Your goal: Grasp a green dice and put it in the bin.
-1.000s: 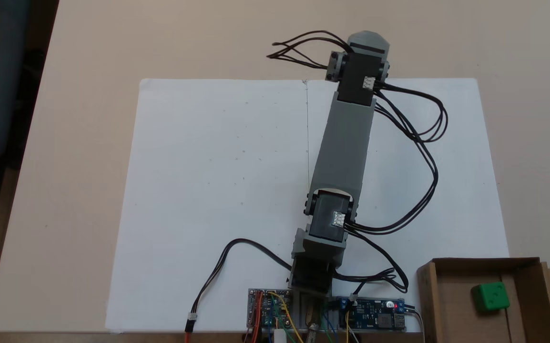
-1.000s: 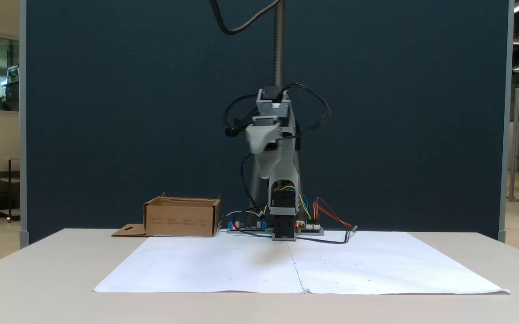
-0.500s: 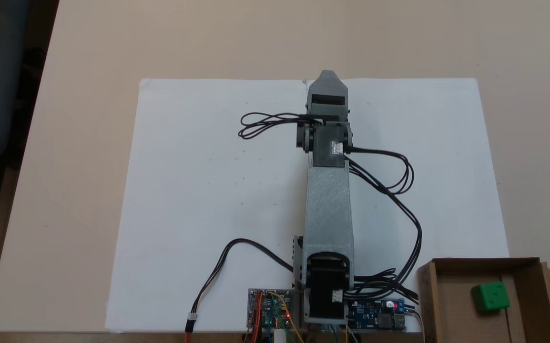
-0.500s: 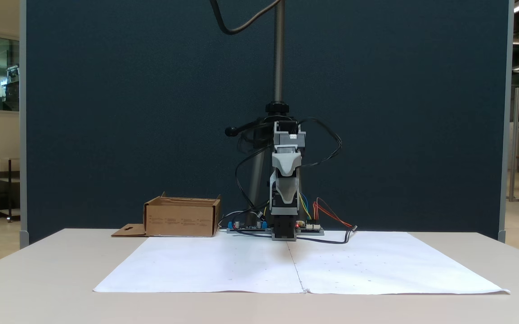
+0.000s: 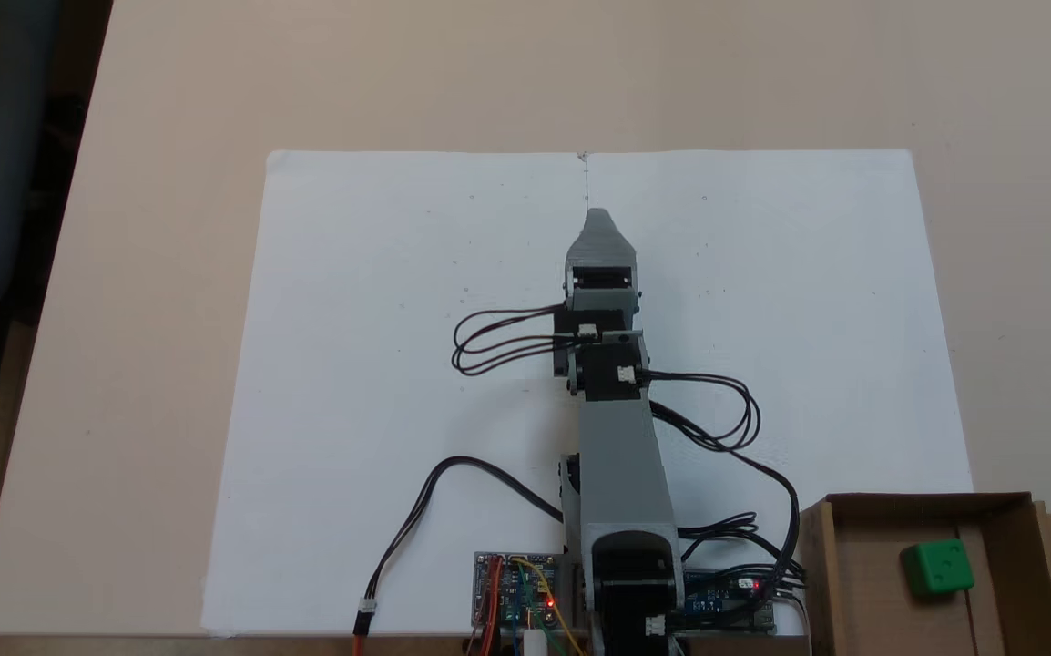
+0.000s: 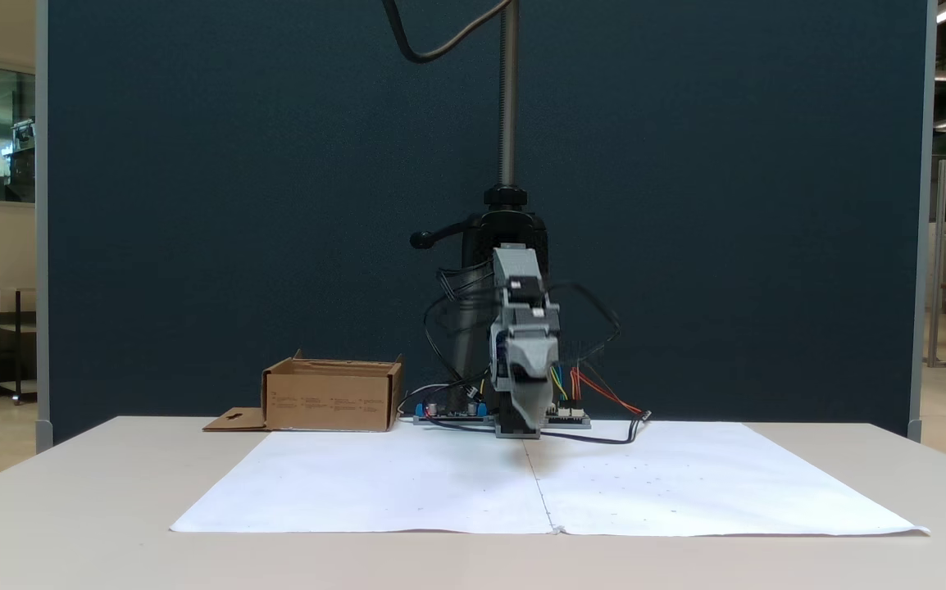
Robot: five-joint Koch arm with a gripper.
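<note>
The green dice (image 5: 937, 568) lies inside the bin (image 5: 917, 499), a brown cardboard box at the lower right corner in a fixed view. In the other fixed view the bin (image 6: 332, 401) stands left of the arm's base, and its walls hide the dice. My gripper (image 5: 596, 219) hangs over the middle seam of the white paper, far from the bin. From the front the gripper (image 6: 529, 419) tilts slightly down close to the paper. It is open, with nothing between its jaws.
A large white paper sheet (image 5: 398, 364) covers the table's middle. Circuit boards (image 5: 516, 592) and loose black cables (image 5: 489, 346) sit around the arm's base. Behind the base stand a camera pole (image 6: 508, 90) and a dark blue partition (image 6: 194, 205).
The arm has folded back toward its base and come down. The gripper moved from beyond the paper's far edge, right of the seam, to the seam. The dice stayed in the bin.
</note>
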